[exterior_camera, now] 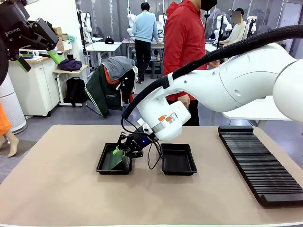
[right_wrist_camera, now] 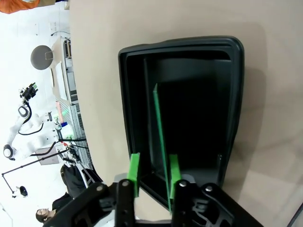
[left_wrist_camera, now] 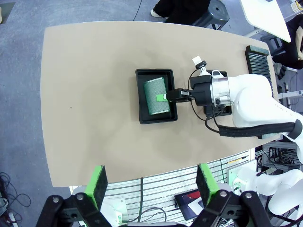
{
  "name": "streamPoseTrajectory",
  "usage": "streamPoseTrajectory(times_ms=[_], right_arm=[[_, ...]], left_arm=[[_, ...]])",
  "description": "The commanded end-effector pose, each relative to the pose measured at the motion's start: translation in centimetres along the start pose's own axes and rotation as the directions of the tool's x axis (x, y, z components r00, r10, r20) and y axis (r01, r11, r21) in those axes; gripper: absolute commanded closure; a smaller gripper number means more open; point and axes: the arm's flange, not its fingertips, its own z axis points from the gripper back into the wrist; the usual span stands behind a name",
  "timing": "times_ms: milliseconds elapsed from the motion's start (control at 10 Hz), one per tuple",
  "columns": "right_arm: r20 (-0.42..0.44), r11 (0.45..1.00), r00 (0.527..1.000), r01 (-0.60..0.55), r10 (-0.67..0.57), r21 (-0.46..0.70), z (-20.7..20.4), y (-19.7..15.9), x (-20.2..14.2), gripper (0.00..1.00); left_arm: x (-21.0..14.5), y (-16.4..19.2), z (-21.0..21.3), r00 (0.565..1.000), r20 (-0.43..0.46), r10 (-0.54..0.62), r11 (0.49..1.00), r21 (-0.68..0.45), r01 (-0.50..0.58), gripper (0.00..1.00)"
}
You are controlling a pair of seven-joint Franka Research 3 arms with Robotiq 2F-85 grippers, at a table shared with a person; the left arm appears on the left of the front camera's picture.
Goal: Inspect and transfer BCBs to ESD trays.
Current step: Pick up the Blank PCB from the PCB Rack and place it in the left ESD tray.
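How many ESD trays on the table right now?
2. One tray left of centre, with a BCB leaning in it at the right gripper; the other tray just right of it, bare. None seems hidden.

A BCB [exterior_camera: 116,160] sits in the left ESD tray [exterior_camera: 103,165], with the right tray [exterior_camera: 178,160] beside it.

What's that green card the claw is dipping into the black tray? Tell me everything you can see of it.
It is a thin, flat, rectangular circuit board, its pale green-grey face finely speckled, its edge bright green. It leans tilted inside the black tray on the robot's left, lower edge down in it, upper end between the green pads of the right claw. A gap shows beside one pad, so it does not look clamped.
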Motion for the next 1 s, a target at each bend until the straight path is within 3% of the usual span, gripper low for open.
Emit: streamPoseTrajectory(times_ms=[0,100,200,300,400,900], right_arm=[[-0.014,0.998,1.0,0.017,-0.018,-0.068,1.0,2.1,-0.1,0.4],[-0.021,0.994,1.0,0.018,-0.02,-0.107,1.6,3.0,0.0,0.36],[-0.03,0.99,0.999,0.008,-0.012,-0.139,2.1,4.1,0.0,0.21],[-0.046,0.982,0.999,0.013,-0.022,-0.187,2.6,5.2,0.1,0.17],[-0.058,0.97,0.998,0.017,-0.032,-0.243,3.2,6.4,0.3,0.02],[-0.079,0.874,0.995,0.011,-0.057,-0.486,6.4,12.5,0.4,0.0]], left_arm=[[0.0,0.1,-0.1,1.0,-0.004,0.003,1.0,-0.001,-0.003,0.0],[0.0,0.1,-0.1,1.0,-0.004,0.003,1.0,-0.001,-0.003,0.0],[0.0,0.1,-0.1,1.0,-0.004,0.003,1.0,-0.001,-0.003,0.0],[0.0,0.1,-0.1,1.0,-0.004,0.003,1.0,-0.001,-0.003,0.0],[0.0,0.1,-0.1,1.0,-0.004,0.003,1.0,-0.001,-0.003,0.0],[0.0,0.1,-0.1,1.0,-0.004,0.003,1.0,-0.001,-0.003,0.0]])
